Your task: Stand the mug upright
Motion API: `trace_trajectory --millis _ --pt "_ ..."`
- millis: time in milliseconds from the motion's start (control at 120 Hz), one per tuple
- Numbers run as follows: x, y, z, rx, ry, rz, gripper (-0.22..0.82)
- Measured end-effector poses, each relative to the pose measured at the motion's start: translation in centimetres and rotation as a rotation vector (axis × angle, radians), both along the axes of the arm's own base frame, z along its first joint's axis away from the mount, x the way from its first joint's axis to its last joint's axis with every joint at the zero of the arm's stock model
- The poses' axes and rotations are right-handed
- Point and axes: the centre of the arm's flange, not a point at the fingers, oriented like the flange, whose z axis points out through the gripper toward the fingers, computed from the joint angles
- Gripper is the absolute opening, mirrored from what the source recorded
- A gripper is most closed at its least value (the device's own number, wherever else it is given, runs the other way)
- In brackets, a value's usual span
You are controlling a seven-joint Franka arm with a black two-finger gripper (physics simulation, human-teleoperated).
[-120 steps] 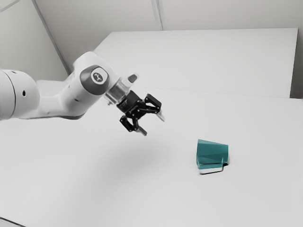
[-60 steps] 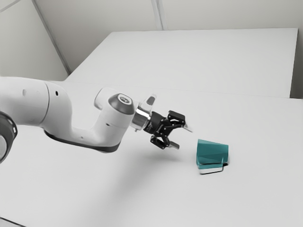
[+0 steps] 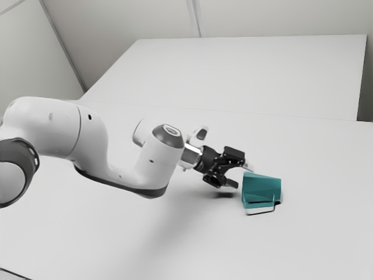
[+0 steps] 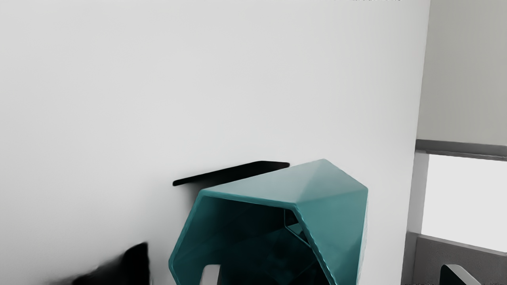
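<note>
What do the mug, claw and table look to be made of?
Mug: glazed ceramic or hard plastic, can't tell which; smooth teal facets, soft sheen, light-catching rim.
Claw: probably dark-coated metal or rigid plastic; black, hard-edged linkages.
Table: likely laminate or painted board, matte; even pale surface, no visible grain.

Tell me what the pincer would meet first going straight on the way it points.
Most likely the teal mug, lying on its side with its mouth toward the pincer. One finger seems lined up with that opening, the other outside it; the gap's depth is unclear.
</note>
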Motion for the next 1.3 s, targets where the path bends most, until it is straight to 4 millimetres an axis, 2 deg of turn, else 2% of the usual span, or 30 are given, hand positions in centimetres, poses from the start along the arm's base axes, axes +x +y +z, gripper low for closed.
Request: trace_trajectory --millis 125,350,767,925,1150,1300 --pt "0.9 -1.0 0.0 -0.013 -0.034 -0.019 0.60" --pt "0.8 -2.2 -1.9 -0.023 -0.042 -0.051 0.60" --pt "0.7 -3.4 -1.7 -0.051 -0.085 -0.100 0.09" --pt "0.7 -3.7 -1.1 -0.064 -0.109 -0.122 -0.05" --pt "0.9 -4.0 0.0 -0.074 -0.152 -0.154 -0.14" --pt "1.0 -3.8 2.5 -0.047 -0.217 -0.178 -0.16"
